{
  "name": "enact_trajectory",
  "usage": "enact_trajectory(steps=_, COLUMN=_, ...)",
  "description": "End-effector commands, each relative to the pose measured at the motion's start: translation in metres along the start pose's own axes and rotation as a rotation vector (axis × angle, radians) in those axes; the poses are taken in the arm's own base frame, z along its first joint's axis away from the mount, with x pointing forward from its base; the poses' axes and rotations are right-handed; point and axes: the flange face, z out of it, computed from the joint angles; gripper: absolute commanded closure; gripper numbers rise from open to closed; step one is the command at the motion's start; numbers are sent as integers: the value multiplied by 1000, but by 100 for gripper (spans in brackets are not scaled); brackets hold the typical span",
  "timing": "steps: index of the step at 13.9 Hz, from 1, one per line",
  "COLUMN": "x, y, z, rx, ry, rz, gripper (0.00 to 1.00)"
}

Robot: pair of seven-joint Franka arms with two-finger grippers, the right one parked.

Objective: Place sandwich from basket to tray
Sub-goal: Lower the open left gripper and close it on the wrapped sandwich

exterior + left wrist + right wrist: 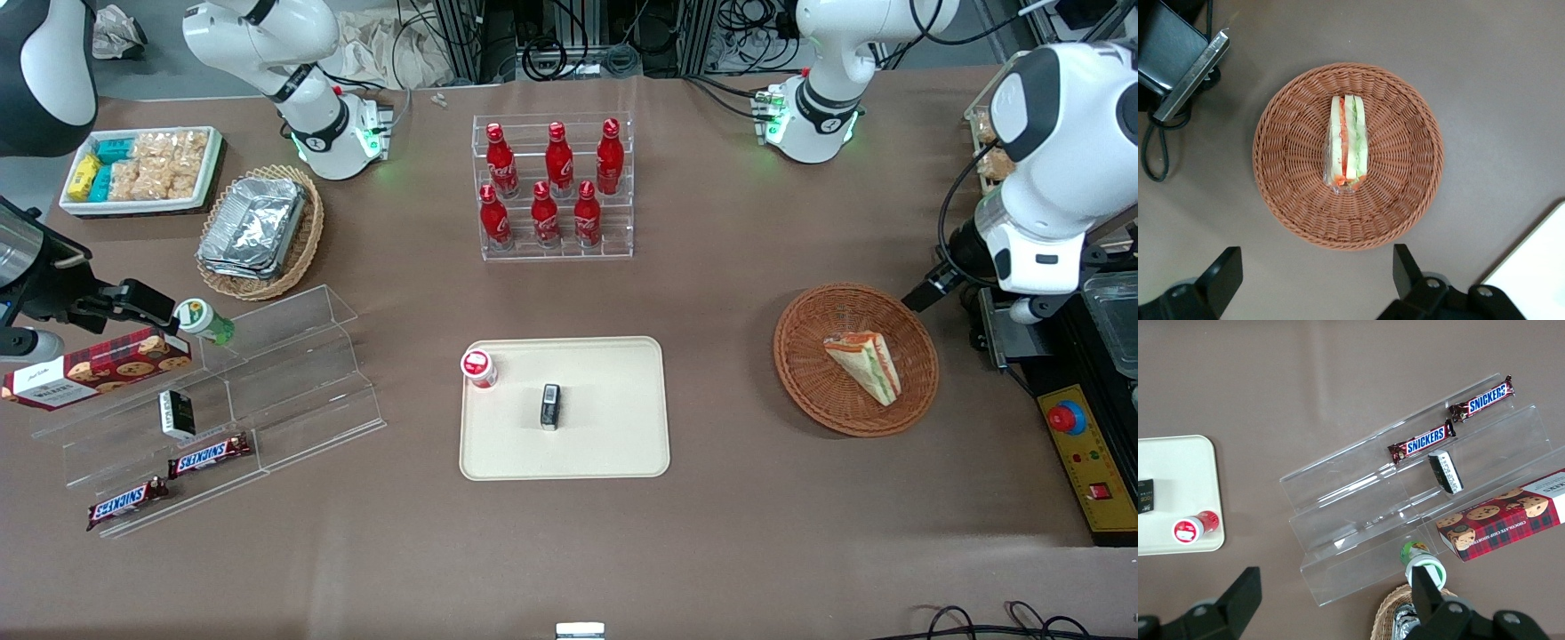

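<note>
One sandwich (1347, 142) in basket (1285, 200) centre, directly below end effector (1313, 277); fingers (1221, 277) spread wide, holding nothing.

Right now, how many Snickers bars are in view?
2. One Snickers lies on the clear stand's lowest step; the other beside it, nearer the front camera. The gripper hovers open above the basket.

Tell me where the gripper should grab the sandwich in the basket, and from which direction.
Come straight down from above. The sandwich stands on edge in the basket, so close on its two flat bread faces near mid-length. The gripper hangs above the basket's middle, open, fingers set to straddle those faces.
</note>
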Motion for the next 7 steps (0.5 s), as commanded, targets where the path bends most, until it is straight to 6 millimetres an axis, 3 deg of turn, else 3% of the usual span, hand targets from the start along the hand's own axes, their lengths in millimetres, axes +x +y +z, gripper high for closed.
enact_trajectory(steps=1, x=-3, y=-7, z=37, rx=-29, ry=14, rz=-27, gripper=0)
enact_trajectory(steps=3, x=3, y=-1, z=66, rx=-4, ry=-9, rz=-3, gripper=0)
enact_trajectory(steps=7, x=9, y=5, z=100, rx=6, ry=-20, rz=61, gripper=0)
